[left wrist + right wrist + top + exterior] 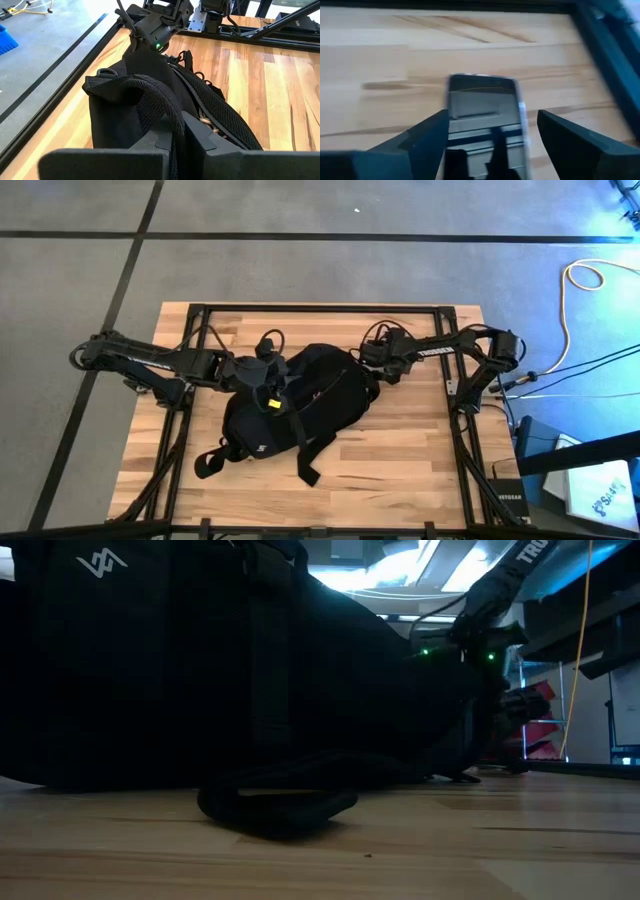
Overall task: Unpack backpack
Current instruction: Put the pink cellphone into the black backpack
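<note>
Backpack (pixel 300 410) is lying mid-table (pixel 420 450). Left gripper (pixel 181 131) is pinching its mesh strap (pixel 165 100) shut. Right gripper (pixel 492 132) is hanging with fingers spread around a phone (pixel 482 107), not clamping it.

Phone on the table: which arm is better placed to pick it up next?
Right. The right gripper hangs open directly over the phone. The left gripper is shut on the backpack strap.

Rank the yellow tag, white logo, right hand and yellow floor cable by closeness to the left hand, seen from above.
1. Yellow tag, beside the left hand.
2. White logo, lower on the backpack.
3. Right hand, across the backpack.
4. Yellow cable, floor at far right.
</note>
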Controlling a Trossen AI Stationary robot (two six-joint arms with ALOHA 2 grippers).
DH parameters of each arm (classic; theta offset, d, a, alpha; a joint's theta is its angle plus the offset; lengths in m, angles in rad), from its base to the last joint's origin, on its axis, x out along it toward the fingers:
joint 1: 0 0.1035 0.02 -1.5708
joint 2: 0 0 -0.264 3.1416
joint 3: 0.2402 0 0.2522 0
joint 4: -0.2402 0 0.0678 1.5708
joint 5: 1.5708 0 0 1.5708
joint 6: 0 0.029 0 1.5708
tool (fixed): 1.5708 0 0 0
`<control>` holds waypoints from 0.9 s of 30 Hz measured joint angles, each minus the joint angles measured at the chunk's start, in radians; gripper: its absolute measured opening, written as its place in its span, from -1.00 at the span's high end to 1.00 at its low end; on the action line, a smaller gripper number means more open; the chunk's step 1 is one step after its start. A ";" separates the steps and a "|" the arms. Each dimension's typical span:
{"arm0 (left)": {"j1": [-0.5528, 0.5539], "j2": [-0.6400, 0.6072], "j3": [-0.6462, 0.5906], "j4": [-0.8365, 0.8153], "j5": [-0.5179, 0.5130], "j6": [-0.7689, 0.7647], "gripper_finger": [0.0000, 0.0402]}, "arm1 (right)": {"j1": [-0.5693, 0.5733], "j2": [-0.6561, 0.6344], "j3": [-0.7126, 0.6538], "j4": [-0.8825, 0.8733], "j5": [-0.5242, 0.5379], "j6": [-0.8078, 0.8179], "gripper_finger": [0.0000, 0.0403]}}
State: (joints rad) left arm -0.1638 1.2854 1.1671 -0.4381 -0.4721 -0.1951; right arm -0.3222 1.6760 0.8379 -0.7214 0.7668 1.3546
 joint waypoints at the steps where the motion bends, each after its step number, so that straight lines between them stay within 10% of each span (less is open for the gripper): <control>1: 0.000 0.000 0.000 0.000 0.000 0.000 0.97 | 0.000 -0.001 0.000 -0.025 -0.004 0.008 -0.41; 18: 0.000 0.000 0.000 0.000 0.000 0.000 0.97 | -0.060 -0.001 -0.038 0.033 -0.130 -0.054 -0.42; 27: 0.000 0.000 0.000 0.000 0.000 0.000 0.97 | -0.066 -0.025 -0.038 0.051 -0.127 -0.141 -0.76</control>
State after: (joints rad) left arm -0.1638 1.2854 1.1671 -0.4381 -0.4721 -0.1951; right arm -0.3885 1.6512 0.8003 -0.6704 0.6394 1.2137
